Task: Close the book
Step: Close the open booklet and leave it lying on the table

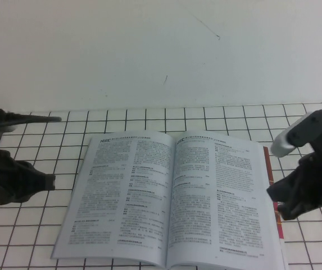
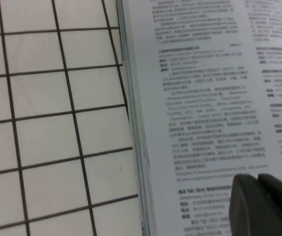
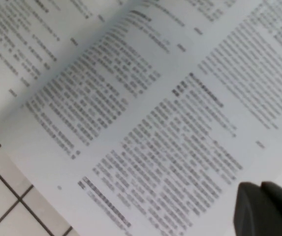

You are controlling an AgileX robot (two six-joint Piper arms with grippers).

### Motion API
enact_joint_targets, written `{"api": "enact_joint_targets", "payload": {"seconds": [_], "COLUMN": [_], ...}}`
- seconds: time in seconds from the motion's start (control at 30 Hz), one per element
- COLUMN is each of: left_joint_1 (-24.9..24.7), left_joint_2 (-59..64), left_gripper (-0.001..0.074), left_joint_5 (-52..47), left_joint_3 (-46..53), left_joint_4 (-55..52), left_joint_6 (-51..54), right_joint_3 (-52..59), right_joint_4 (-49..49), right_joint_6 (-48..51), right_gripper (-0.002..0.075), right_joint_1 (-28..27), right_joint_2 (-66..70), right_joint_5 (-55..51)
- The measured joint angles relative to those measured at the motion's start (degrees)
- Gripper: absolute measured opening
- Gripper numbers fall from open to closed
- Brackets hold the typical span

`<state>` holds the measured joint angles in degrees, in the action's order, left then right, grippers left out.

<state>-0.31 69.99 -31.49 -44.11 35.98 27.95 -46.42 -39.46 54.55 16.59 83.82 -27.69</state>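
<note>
An open book [image 1: 172, 197] lies flat on the gridded table, its white text pages facing up and a red cover edge [image 1: 272, 185] showing along its right side. My left gripper [image 1: 49, 183] hovers just left of the book's left page, shut with nothing in it. In the left wrist view the dark fingertips [image 2: 249, 196] sit pressed together over the left page [image 2: 204, 98]. My right gripper [image 1: 275, 194] is at the book's right edge, also shut and empty. In the right wrist view it [image 3: 260, 189] hangs above the right page [image 3: 155, 123].
The white table with its black grid [image 1: 31, 236] stretches around the book, and a plain white wall [image 1: 161, 50] rises behind. Bare grid squares [image 2: 47, 123] lie beside the book's left edge.
</note>
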Motion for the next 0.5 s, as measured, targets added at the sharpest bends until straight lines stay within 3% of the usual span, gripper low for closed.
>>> {"api": "enact_joint_targets", "payload": {"seconds": [0.2, 0.5], "left_joint_1": [0.0, 0.0], "left_joint_2": [11.8, 24.9], "left_gripper": [-0.0003, -0.0003], "left_joint_5": [4.5, 7.6], "left_joint_3": [-2.8, -6.9], "left_joint_4": [3.2, 4.1], "left_joint_6": [3.0, 7.0], "right_joint_3": [-0.4, -0.7], "right_joint_4": [-2.4, -3.2], "right_joint_6": [0.6, 0.7], "right_gripper": [-0.0003, -0.0003], "right_joint_1": [5.8, 6.7], "right_joint_2": [8.4, 19.2], "right_joint_5": [5.0, 6.2]}}
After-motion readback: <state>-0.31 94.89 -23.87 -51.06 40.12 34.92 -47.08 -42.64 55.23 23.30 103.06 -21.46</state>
